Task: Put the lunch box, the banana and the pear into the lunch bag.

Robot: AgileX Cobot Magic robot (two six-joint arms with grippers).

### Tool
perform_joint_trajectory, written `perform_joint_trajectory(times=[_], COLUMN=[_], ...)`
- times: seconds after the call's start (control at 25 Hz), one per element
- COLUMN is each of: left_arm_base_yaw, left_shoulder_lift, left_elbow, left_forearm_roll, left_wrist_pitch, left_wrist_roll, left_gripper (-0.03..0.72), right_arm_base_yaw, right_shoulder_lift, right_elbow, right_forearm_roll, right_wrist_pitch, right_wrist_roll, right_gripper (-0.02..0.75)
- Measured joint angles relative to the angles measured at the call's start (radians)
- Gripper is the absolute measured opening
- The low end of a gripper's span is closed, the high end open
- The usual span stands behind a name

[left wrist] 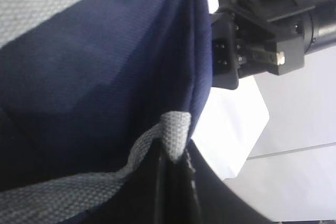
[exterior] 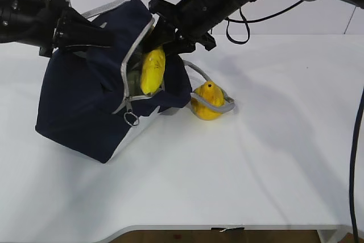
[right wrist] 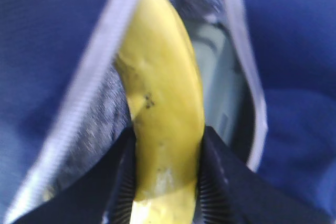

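The banana is clamped between the right gripper jaws in the lunch bag mouth, centre-left. The pear lies beside it under a grey handle. The left gripper is closed on the bag's upper-left handle. No legible writing.

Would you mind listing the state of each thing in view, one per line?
Lunch bag: tilted, zipper open, held up by its grey handle.
Banana: gripped, partway through the bag's opening.
Lunch box: inside the bag, pale green lid showing.
Pear: on the table beside the bag, a handle draped over it.
Left gripper: shut on the handle.
Right gripper: shut on the banana.
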Motion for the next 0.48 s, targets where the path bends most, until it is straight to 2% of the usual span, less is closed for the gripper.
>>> perform_joint_trajectory(times=[0.48], left_arm_base_yaw=[0.000], left_shoulder_lift=[0.000], left_elbow=[0.000], left_forearm_roll=[-0.009], left_wrist_pitch=[0.003], left_wrist_roll=[0.000], left_gripper=[0.013], right_arm_base_yaw=[0.018], right_shoulder_lift=[0.012], right_elbow=[0.000], right_forearm_roll=[0.029], right_wrist_pitch=[-0.103], right_wrist_roll=[-0.010], right_gripper=[0.258])
